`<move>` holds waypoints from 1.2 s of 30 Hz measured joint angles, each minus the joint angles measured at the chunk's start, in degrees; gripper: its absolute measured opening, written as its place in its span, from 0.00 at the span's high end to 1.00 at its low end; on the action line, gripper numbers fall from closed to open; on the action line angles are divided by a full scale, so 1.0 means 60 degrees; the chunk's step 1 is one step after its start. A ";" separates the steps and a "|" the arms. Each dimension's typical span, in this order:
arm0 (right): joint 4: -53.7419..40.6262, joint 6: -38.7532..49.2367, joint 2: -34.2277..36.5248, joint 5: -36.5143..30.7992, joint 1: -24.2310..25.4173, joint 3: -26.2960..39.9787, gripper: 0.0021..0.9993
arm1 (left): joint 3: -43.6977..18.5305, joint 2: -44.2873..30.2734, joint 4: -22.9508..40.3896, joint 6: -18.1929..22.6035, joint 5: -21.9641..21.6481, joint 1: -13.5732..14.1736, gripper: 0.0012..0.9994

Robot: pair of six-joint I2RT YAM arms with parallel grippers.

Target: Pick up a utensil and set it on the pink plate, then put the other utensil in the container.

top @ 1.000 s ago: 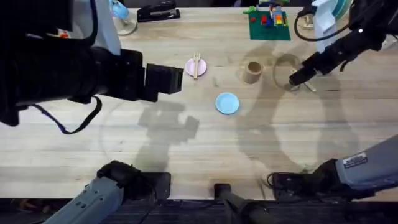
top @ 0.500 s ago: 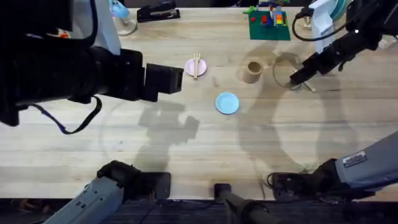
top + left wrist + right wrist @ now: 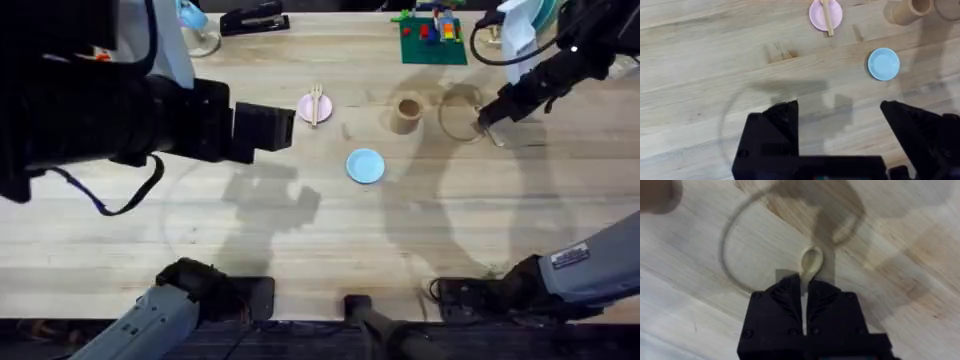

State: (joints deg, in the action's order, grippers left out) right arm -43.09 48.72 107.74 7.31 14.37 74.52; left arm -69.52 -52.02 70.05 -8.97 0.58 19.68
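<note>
With the fork (image 3: pixel 316 103) already lying across the pink plate (image 3: pixel 308 107) at upper centre of the overhead frame, the right pincer (image 3: pixel 487 117) is clenched on the wooden spoon (image 3: pixel 810 262) at upper right, the handle between its fingers and the oval bowl jutting straight ahead along the pincer's own line. The tan container (image 3: pixel 406 114) stands on the counter (image 3: pixel 300 240) to the pincer's left in the frame, near but apart, on the right arm's side. The left pincer (image 3: pixel 840 132) hangs released over bare wood. Against half a second earlier, the right pincer sits in much the same place in the frame.
</note>
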 joint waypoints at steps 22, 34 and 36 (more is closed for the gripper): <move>-0.0531 -0.0048 -0.3001 -0.0007 0.0000 -0.0015 0.97 | 0.0000 -0.0002 -0.0002 0.0000 0.0000 0.0000 0.00; -0.0801 -0.0082 -0.5195 0.0267 -0.0457 -0.0015 0.97 | 0.0000 -0.0002 -0.0001 0.0000 0.0000 0.0000 0.00; -0.0827 -0.0079 -0.5264 0.0737 -0.0495 -0.0015 0.97 | 0.0000 -0.0002 0.0002 0.0000 0.0004 0.0000 0.00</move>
State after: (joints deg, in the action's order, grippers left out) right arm -48.05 48.25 76.16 11.73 11.40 74.43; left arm -69.52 -52.03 70.06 -8.97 0.60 19.68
